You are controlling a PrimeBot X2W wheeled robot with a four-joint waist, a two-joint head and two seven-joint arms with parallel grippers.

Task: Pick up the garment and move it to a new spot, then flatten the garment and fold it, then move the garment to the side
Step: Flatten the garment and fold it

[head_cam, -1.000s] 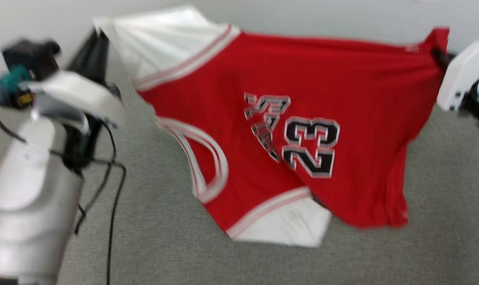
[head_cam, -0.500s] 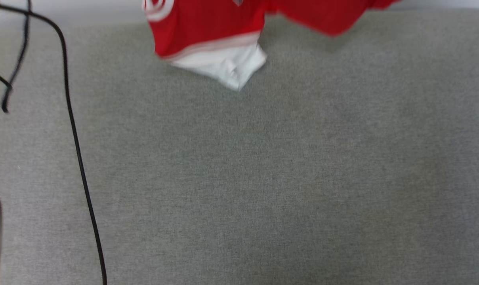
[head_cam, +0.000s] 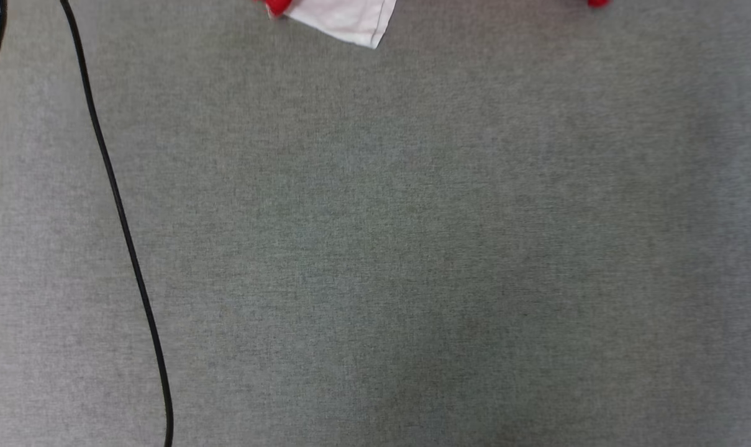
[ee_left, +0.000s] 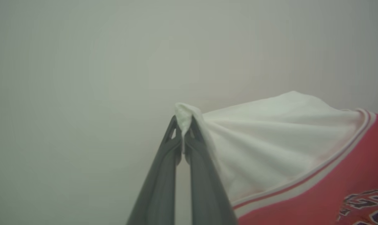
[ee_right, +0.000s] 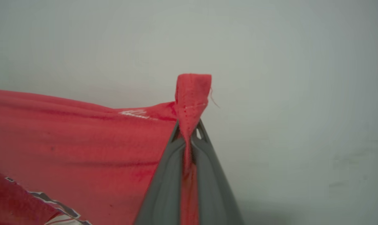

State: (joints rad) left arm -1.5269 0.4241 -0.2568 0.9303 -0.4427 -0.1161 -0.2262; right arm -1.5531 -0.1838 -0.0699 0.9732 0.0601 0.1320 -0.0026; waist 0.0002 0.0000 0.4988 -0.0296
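Seen from the head, a big grey cloth surface (head_cam: 412,248) spreads out. Toward its far side, a little left of the middle, a white corner of the garment (head_cam: 344,18) pokes in, with a small bit of red next to it. Another tiny red bit shows farther to the right. I cannot tell if the cloth touches the surface there. A thin black cable (head_cam: 120,217) runs along the left side of the surface, from far to near.

The left wrist camera shows the left tool (ee_left: 184,125) pinched tight on the tip of the white sleeve (ee_left: 270,134) - a little white tuft sticks out past the two dark fingers. The sleeve is pulled into long folds that fan away to the right. After a striped seam comes the red part of the garment (ee_left: 348,175), and a piece of the black-and-white graphic (ee_left: 367,203) sits in the bottom right corner. A plain pale wall (ee_left: 82,78) is behind.

The right wrist camera shows the right tool (ee_right: 189,125) pinched tight too - it holds a red corner of the garment (ee_right: 82,134), and a folded red flap stands up past the fingers. The red cloth stretches away to the left, with a bit of the graphic (ee_right: 48,200) at the bottom left.
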